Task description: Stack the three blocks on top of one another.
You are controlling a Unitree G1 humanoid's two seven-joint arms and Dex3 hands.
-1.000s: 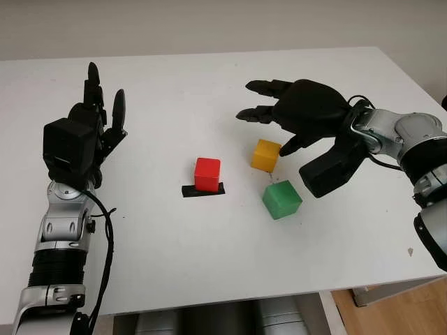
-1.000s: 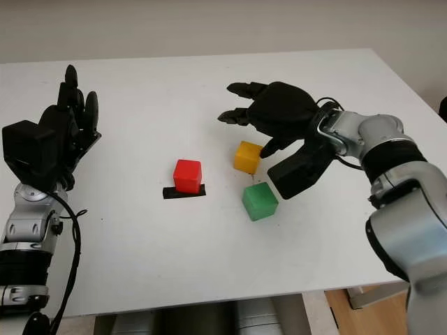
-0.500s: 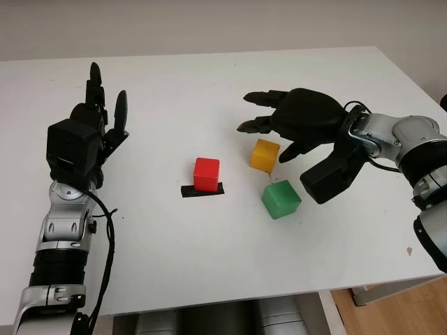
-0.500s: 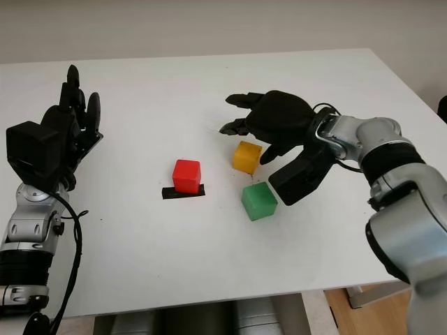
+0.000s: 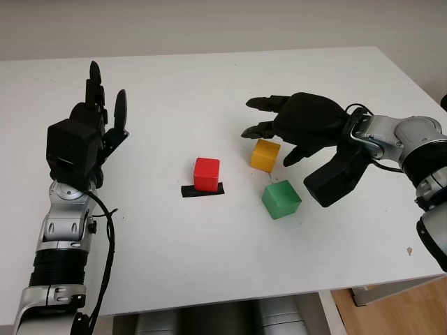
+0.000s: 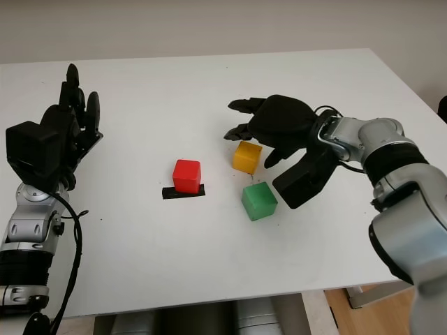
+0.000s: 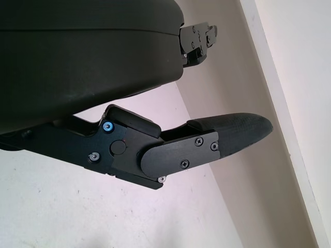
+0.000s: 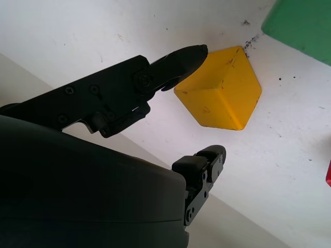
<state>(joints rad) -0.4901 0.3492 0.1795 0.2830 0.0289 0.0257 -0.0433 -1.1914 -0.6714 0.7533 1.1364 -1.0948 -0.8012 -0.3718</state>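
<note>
A red block (image 5: 207, 173) sits on a black tape mark (image 5: 202, 190) near the table's middle. To its right lies a yellow block (image 5: 265, 154), and a green block (image 5: 281, 199) sits just in front of that one. My right hand (image 5: 274, 136) hovers open over the yellow block, fingers on its far side and thumb on its right side, not closed on it. In the right wrist view the yellow block (image 8: 220, 89) lies between a finger and the thumb. My left hand (image 5: 87, 129) is held up open at the table's left.
The white table (image 5: 209, 84) has bare room behind and in front of the blocks. Its right edge and front edge are near my right forearm (image 5: 398, 139).
My right hand has lowered and shifted slightly toward the yellow block, its fingers curling closer around it. The blocks and my left hand have not moved.
</note>
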